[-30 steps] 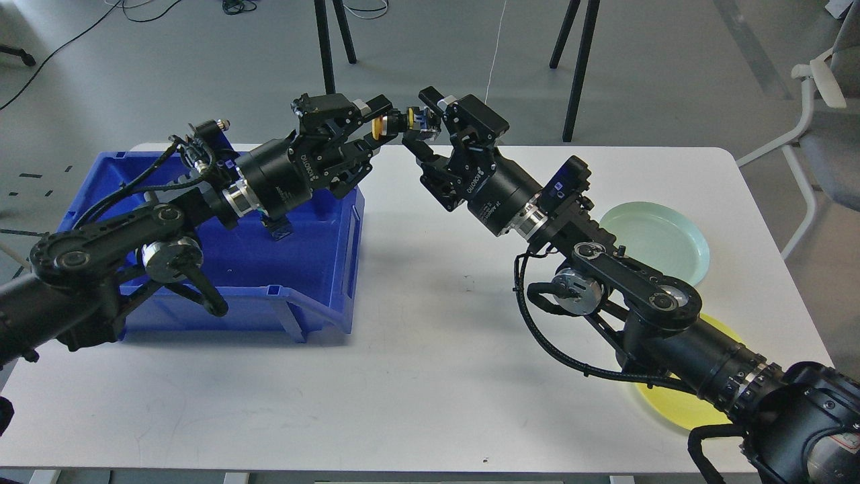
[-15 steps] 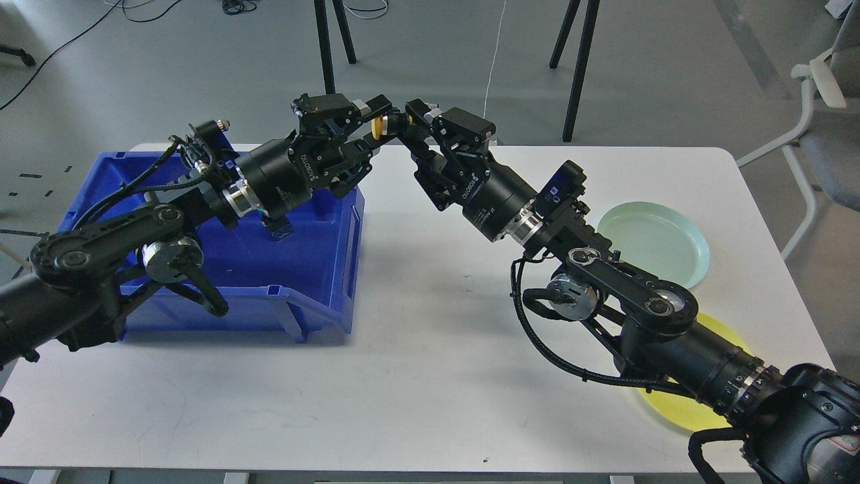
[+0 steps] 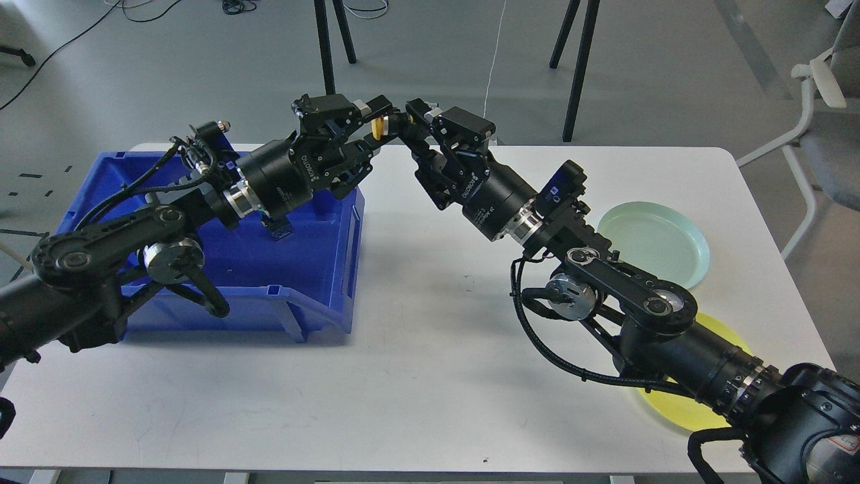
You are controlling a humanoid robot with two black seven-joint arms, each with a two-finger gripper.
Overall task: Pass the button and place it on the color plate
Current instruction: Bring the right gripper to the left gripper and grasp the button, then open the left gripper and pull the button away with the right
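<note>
A button with a yellow cap (image 3: pixel 378 126) and a dark body is held in the air over the table's back edge. My left gripper (image 3: pixel 373 125) is shut on it, reaching from over the blue bin. My right gripper (image 3: pixel 407 126) comes in from the right and meets it. Its fingers (image 3: pixel 414 109) are shut on the button's rear end. A pale green plate (image 3: pixel 655 242) lies at the right of the table. A yellow plate (image 3: pixel 692 409) lies at the front right, mostly hidden under my right arm.
A blue bin (image 3: pixel 295 269) stands on the left of the white table (image 3: pixel 416 376), under my left arm, with a small dark part (image 3: pixel 281 230) inside. Black stand legs (image 3: pixel 578 67) and a chair (image 3: pixel 830 128) are beyond the table.
My right gripper has closed on the button's rear end. My left gripper has held still with the button. Hardly any motion in the last half second.
</note>
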